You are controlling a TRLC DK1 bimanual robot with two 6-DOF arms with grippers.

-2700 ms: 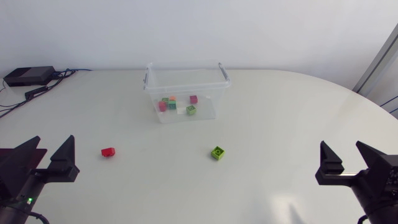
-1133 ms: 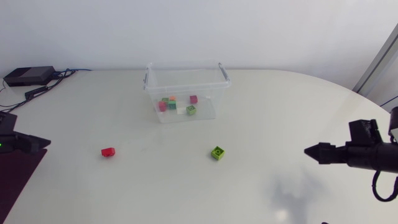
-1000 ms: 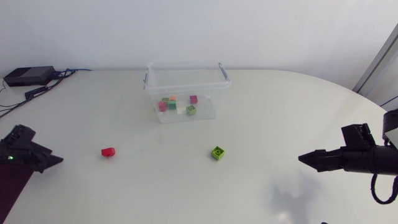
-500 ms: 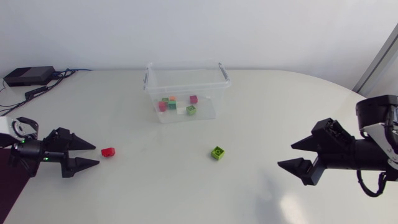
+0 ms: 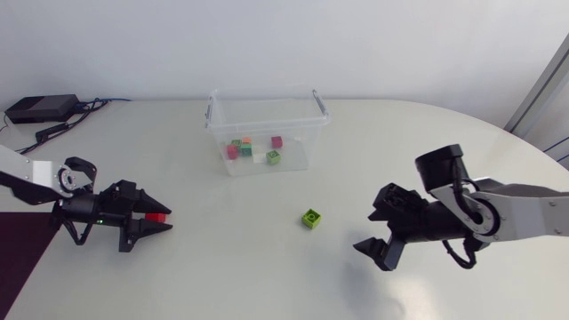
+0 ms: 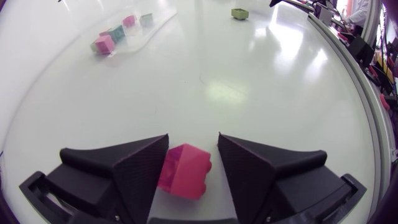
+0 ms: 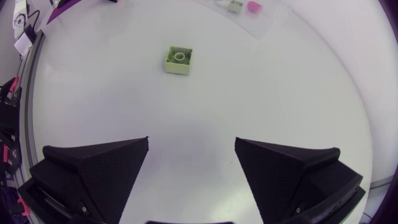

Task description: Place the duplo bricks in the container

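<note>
Red brick (image 6: pixel 185 171), skewed, between left gripper (image 6: pixel 193 137)

Table: you have a white, rounded table (image 5: pixel 400 151)
Far middle: clear container (image 5: pixel 267 127)
Centre: green brick (image 5: pixel 311 218)
Left: red brick (image 5: pixel 157 216)
Far-left corner: black box (image 5: pixel 40 108), cables (image 5: pixel 55 130)

open counter (image 5: pixel 240 267) runs from the right hand (image 5: pixel 364 231) to the green brick (image 5: pixel 311 218). the red brick (image 6: pixel 185 171) sits between the spread fingers of the left hand (image 6: pixel 193 138). the walls of the container (image 5: pixel 267 111) rise beyond both bricks, its top open.
</note>
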